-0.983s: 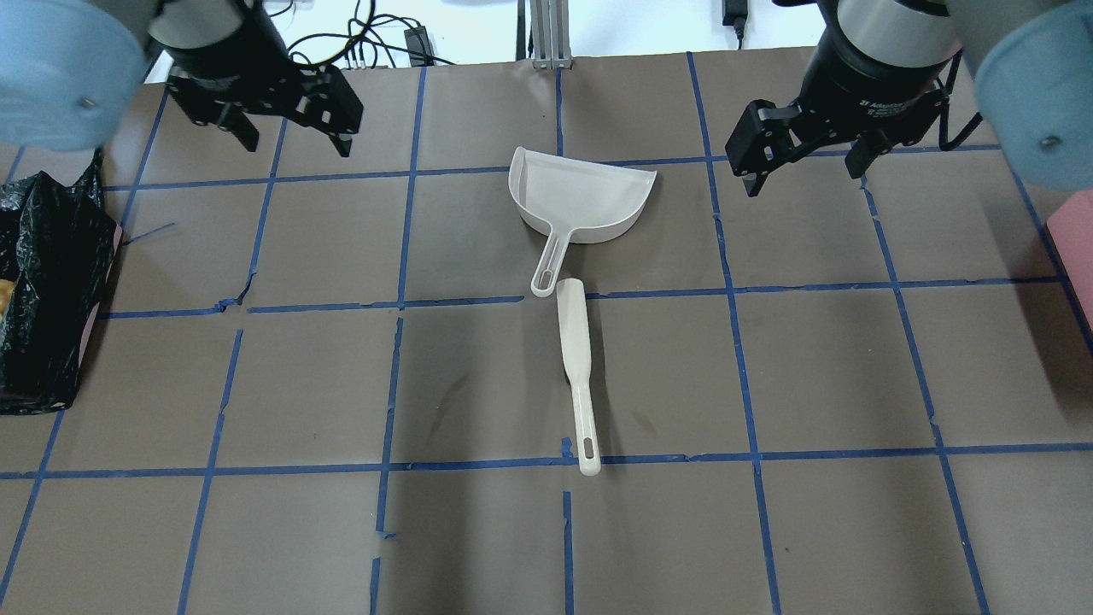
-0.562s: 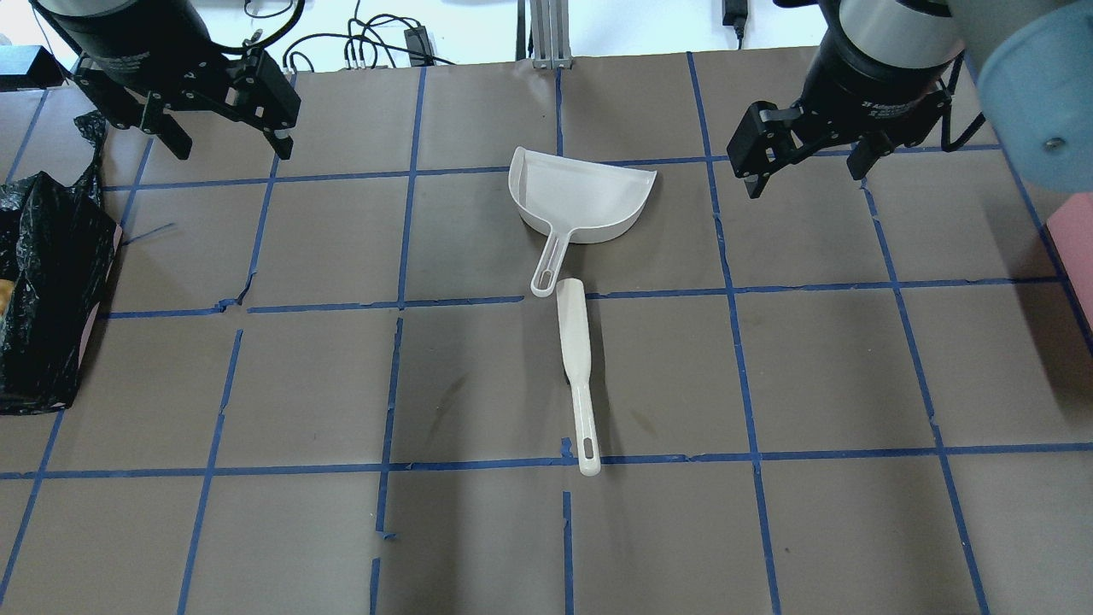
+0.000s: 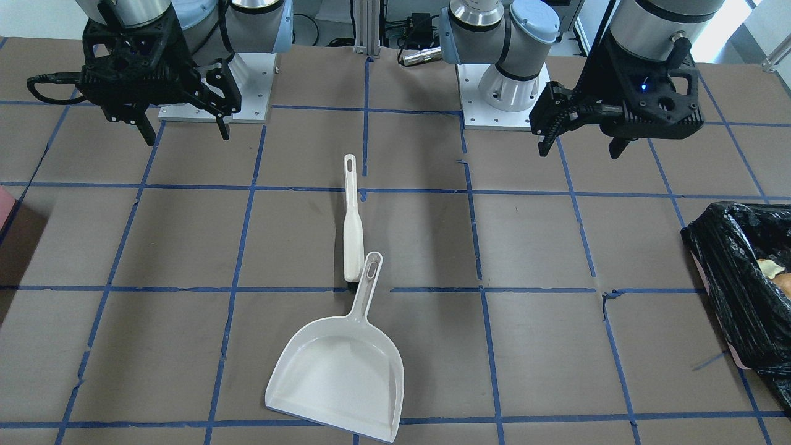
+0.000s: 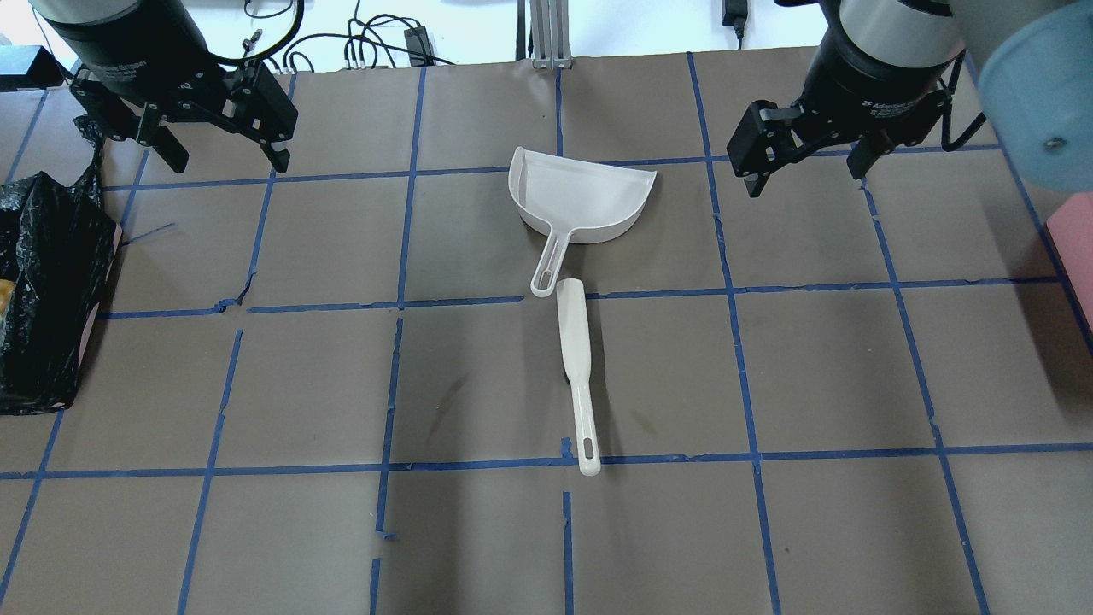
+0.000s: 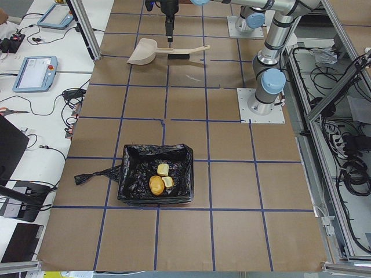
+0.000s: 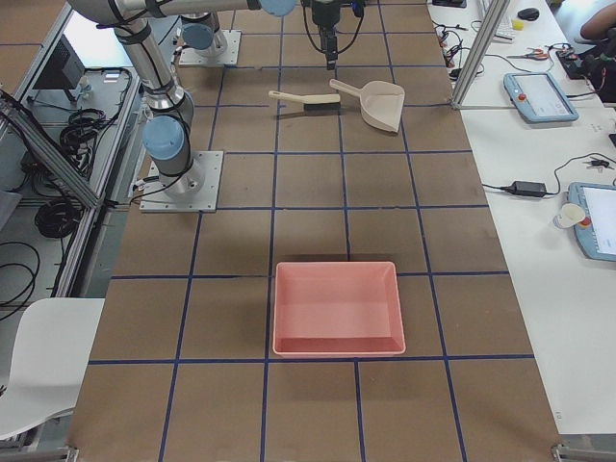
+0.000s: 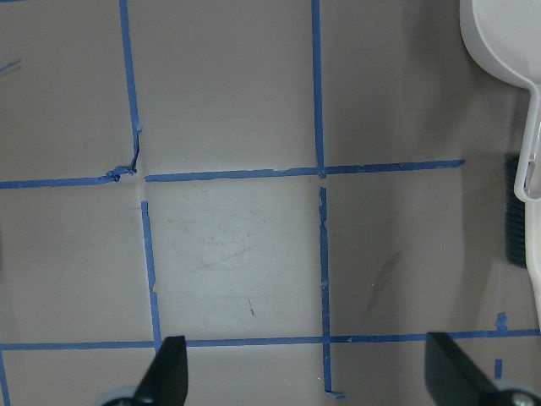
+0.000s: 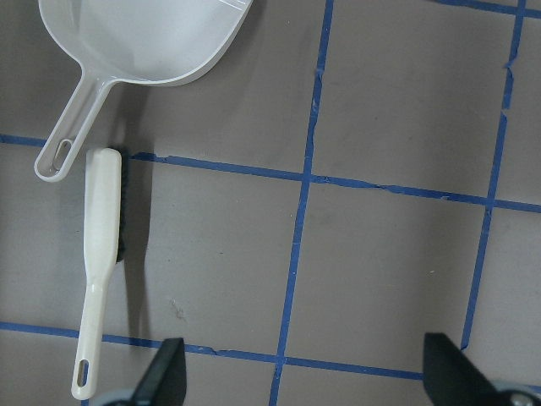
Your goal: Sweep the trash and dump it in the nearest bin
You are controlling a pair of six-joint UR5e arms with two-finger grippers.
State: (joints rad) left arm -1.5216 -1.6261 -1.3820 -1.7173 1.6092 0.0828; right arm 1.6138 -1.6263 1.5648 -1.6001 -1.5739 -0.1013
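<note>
The trash (image 5: 156, 185), two pale chunks and a tan-orange lump, lies inside the bin (image 5: 133, 174), a black-bagged container at the table's left end (image 4: 51, 282), also in the front view (image 3: 729, 278). A white dustpan (image 4: 581, 196) and a white brush (image 4: 575, 342) lie mid-table, handle to head. My left gripper (image 4: 229, 160) hangs open and empty at the back left, between dustpan and bin. My right gripper (image 4: 807, 175) hangs open and empty right of the dustpan. The wrist views show open fingers (image 7: 165, 372) (image 8: 456, 372) over the table.
A pink tray (image 6: 337, 267) stands at the table's right end, its edge showing in the overhead view (image 4: 1074, 248). Blue tape lines grid the brown table. Cables and a metal post lie past the far edge.
My left gripper has moved left, away from the dustpan and toward the bin side. My right gripper, the dustpan and the brush have stayed in place.
</note>
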